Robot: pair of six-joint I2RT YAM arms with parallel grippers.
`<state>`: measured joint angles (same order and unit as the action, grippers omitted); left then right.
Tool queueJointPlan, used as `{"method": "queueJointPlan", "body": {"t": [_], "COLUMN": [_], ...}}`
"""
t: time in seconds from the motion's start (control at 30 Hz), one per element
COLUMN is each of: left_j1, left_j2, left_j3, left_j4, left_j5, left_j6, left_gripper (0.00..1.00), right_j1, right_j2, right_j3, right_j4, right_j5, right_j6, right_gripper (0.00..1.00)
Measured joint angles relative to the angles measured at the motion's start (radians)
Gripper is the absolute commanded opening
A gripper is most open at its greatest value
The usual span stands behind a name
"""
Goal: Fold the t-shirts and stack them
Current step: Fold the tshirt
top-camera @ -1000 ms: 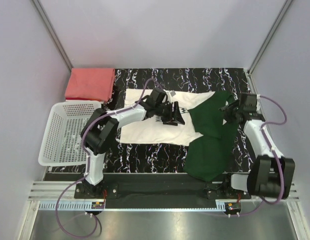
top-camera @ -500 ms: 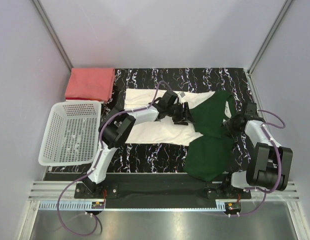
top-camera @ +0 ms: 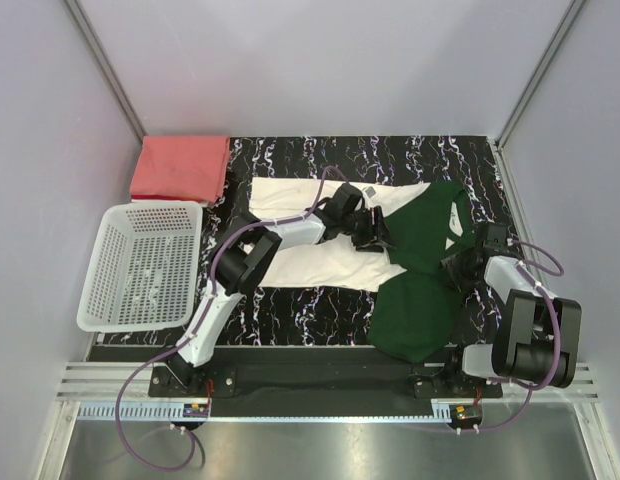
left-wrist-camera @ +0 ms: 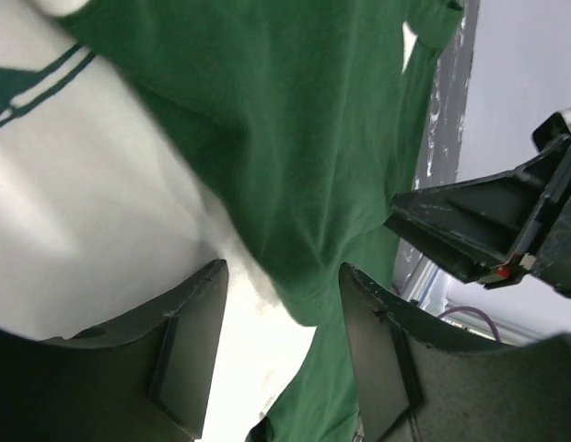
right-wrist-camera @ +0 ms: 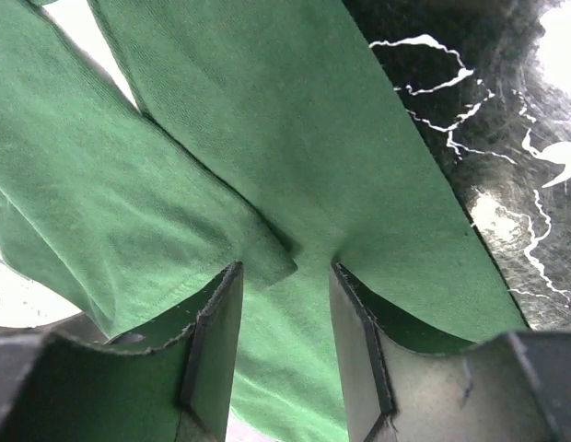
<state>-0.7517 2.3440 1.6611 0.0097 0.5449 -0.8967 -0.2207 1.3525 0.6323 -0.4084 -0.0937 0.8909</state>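
Table point(top-camera: 290, 310): I am looking at a black marbled top.
Middle: a cream and green shirt point(top-camera: 310, 262) is lying spread out.
Far left corner: a red shirt point(top-camera: 180, 168) is sitting folded.
Left edge: a white basket point(top-camera: 140, 270) is resting.

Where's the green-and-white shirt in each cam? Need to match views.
Top external: shirt spread across mid-table, white half left, green half right.
Left wrist: shirt fills most of the frame, green upper right, white left.
Right wrist: shirt, green part only, fills left and centre.
Shared landmark: black marbled mat past the shirt's green edge.
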Motion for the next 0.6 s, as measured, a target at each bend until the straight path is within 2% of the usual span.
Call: {"method": "queueJointPlan", "body": {"t": [0.03, 0.1, 0.13, 0.17, 0.23, 0.27, 0.3, 0.33, 0.43, 0.6], "left_j1": [-0.001, -0.003, -0.004, -0.004, -0.005, -0.005, -0.005, -0.005, -0.006, -0.006], "left_j2": [0.002, 0.010, 0.013, 0.016, 0.016, 0.016, 0.016, 0.016, 0.018, 0.018], "left_j3": [0.006, 0.024, 0.029, 0.035, 0.042, 0.047, 0.052, 0.058, 0.097, 0.166], "left_j4": [0.000, 0.005, 0.009, 0.012, 0.015, 0.014, 0.014, 0.011, -0.011, -0.073], "left_j5": [0.000, 0.000, 0.000, 0.000, 0.001, 0.002, 0.002, 0.002, 0.005, 0.003], "left_j6": [-0.003, -0.015, -0.018, -0.022, -0.032, -0.032, -0.033, -0.032, -0.022, 0.006], "left_gripper": [0.52, 0.45, 0.41, 0.30, 0.19, 0.13, 0.03, 0.00, 0.00, 0.00], "right_j1": [0.000, 0.000, 0.000, 0.000, 0.000, 0.000, 0.000, 0.000, 0.000, 0.000], "right_j2": [-0.003, -0.004, -0.004, -0.004, -0.004, -0.007, -0.011, -0.022, -0.091, -0.306], "right_j3": [-0.003, -0.010, -0.013, -0.014, -0.016, -0.016, -0.017, -0.018, -0.034, -0.101], "right_j4": [0.002, 0.022, 0.031, 0.041, 0.055, 0.060, 0.066, 0.069, 0.076, 0.090], "right_j5": [0.000, -0.001, -0.002, -0.002, -0.003, -0.002, -0.001, -0.001, -0.001, -0.001], "right_j6": [0.002, 0.005, 0.006, 0.008, 0.005, 0.004, 0.002, 0.000, -0.005, 0.011], "right_gripper": [0.48, 0.36, 0.28, 0.11, 0.00, 0.00, 0.00, 0.00, 0.00, 0.00]}}
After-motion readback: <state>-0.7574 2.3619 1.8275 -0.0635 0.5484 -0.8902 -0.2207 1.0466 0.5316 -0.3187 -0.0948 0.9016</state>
